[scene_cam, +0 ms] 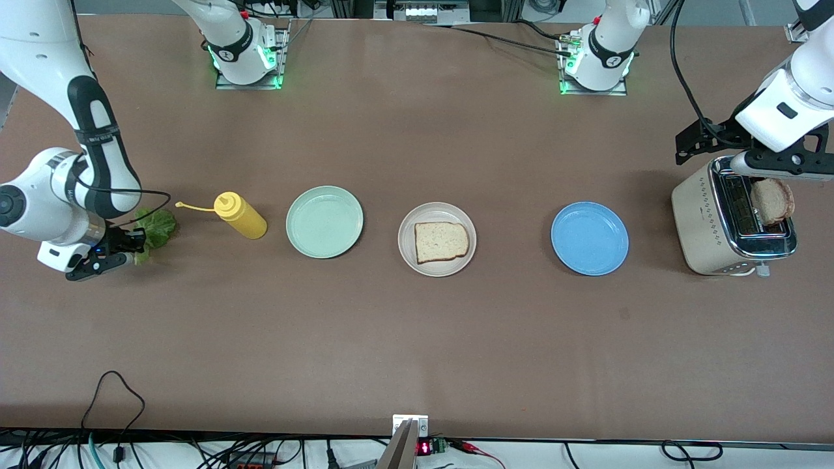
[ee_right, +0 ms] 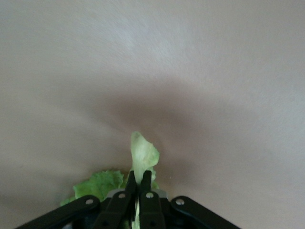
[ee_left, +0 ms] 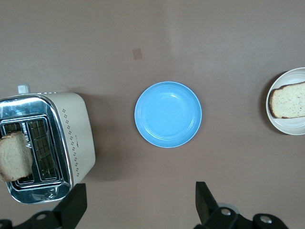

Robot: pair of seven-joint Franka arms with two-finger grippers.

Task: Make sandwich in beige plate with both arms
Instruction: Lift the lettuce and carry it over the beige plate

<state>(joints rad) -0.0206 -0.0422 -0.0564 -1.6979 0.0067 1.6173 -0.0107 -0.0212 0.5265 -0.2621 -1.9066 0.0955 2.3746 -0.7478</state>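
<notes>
One bread slice (scene_cam: pixel 442 241) lies on the beige plate (scene_cam: pixel 407 225) at the table's middle; both also show in the left wrist view, the slice (ee_left: pixel 288 101) on the plate (ee_left: pixel 286 128). A second slice (scene_cam: pixel 772 200) stands in the toaster's slot (ee_left: pixel 16 156). My right gripper (scene_cam: pixel 133 251) is low at the right arm's end of the table, shut on the green lettuce leaf (scene_cam: pixel 156 228). In the right wrist view the leaf (ee_right: pixel 143 152) sticks out between the closed fingers of that gripper (ee_right: pixel 138 176). My left gripper (scene_cam: pixel 730 153) is open and empty above the toaster (ee_left: pixel 139 202).
The beige toaster (scene_cam: pixel 707 221) stands at the left arm's end of the table. A blue plate (scene_cam: pixel 589 238) lies between it and the beige plate. A mint green plate (scene_cam: pixel 324 221) and a yellow squeeze bottle (scene_cam: pixel 240 215) lie toward the right arm's end.
</notes>
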